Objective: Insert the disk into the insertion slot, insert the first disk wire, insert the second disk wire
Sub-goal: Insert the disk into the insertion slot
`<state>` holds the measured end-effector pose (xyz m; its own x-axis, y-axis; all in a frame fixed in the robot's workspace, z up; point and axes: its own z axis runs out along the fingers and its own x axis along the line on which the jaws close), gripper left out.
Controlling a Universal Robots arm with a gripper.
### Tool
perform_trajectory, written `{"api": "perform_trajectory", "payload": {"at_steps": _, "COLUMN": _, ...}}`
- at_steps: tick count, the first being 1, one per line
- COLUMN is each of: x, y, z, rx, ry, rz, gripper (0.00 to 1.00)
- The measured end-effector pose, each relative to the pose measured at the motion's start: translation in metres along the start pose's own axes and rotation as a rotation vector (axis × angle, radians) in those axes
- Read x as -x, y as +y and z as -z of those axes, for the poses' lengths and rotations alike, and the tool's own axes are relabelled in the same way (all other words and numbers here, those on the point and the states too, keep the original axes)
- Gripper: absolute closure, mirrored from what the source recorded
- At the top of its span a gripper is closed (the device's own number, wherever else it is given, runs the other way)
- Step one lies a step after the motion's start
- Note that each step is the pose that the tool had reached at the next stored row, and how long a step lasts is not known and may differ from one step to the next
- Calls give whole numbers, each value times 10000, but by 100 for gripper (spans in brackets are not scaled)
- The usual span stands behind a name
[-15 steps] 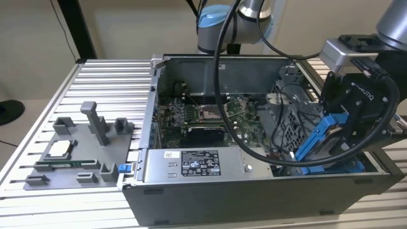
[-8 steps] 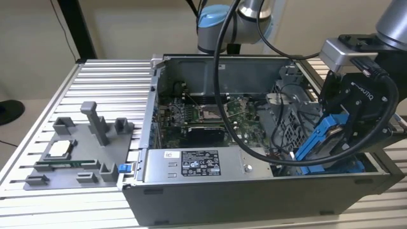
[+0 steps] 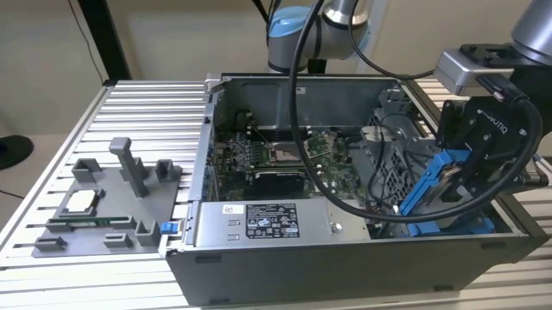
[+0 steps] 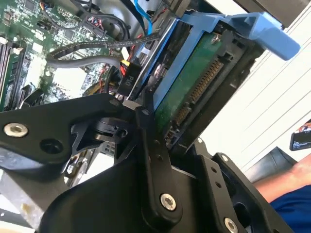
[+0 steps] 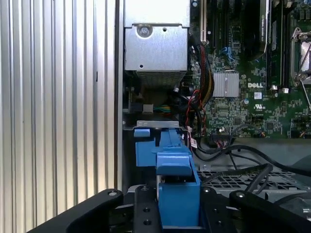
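My gripper [image 3: 456, 175] is shut on the disk [image 3: 441, 182], which hangs tilted over the open computer case at the exterior view's right. The disk's blue carrier frame [image 5: 176, 180] sits between my black fingers [image 5: 142, 209] in the first wrist view. Its green circuit side and connector [image 4: 195, 83] face the camera in the second wrist view. Just below the disk lies the insertion slot [image 3: 461, 226] with its blue rails, whose blue tab [image 5: 144, 145] is also seen in the first wrist view. Several black cables [image 5: 243, 154] lie beside the bay; I cannot tell which are the disk wires.
The case holds a motherboard [image 3: 278, 154], a grey metal box with a sticker [image 3: 269, 223] at the front and a perforated cage [image 3: 393, 155]. The arm's own black cable [image 3: 321, 174] loops over the case. A grey fixture tray [image 3: 103, 206] sits at the left. A person's blue sleeve [image 4: 291, 209] is nearby.
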<state>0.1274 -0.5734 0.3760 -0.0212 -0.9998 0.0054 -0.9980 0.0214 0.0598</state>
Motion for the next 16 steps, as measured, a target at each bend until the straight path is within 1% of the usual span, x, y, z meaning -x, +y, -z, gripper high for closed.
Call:
{"api": "perform_trajectory", "payload": {"at_steps": 3, "x": 0, "y": 5, "z": 55, "rx": 0, "ry": -20, "rz": 1, "gripper": 100}}
{"api": "perform_trajectory", "payload": {"at_steps": 6, "x": 0, "y": 9, "z": 99, "rx": -10, "ry": -92, "rz": -23, "gripper": 100}}
{"api": "perform_trajectory", "payload": {"at_steps": 7, "x": 4, "y": 10, "z": 101, "rx": -52, "ry": -121, "rz": -37, "gripper": 100}}
{"api": "perform_trajectory", "payload": {"at_steps": 8, "x": 13, "y": 11, "z": 102, "rx": -104, "ry": -134, "rz": -46, "gripper": 100}}
{"api": "perform_trajectory", "payload": {"at_steps": 10, "x": 42, "y": 9, "z": 103, "rx": -221, "ry": -138, "rz": -53, "gripper": 100}}
{"api": "perform_trajectory", "payload": {"at_steps": 14, "x": 101, "y": 24, "z": 105, "rx": -516, "ry": -139, "rz": -58, "gripper": 100}}
{"api": "perform_trajectory", "payload": {"at_steps": 15, "x": 116, "y": 27, "z": 106, "rx": -566, "ry": -141, "rz": -57, "gripper": 100}}
{"api": "perform_trajectory", "payload": {"at_steps": 16, "x": 120, "y": 25, "z": 105, "rx": -572, "ry": -144, "rz": -56, "gripper": 100}}
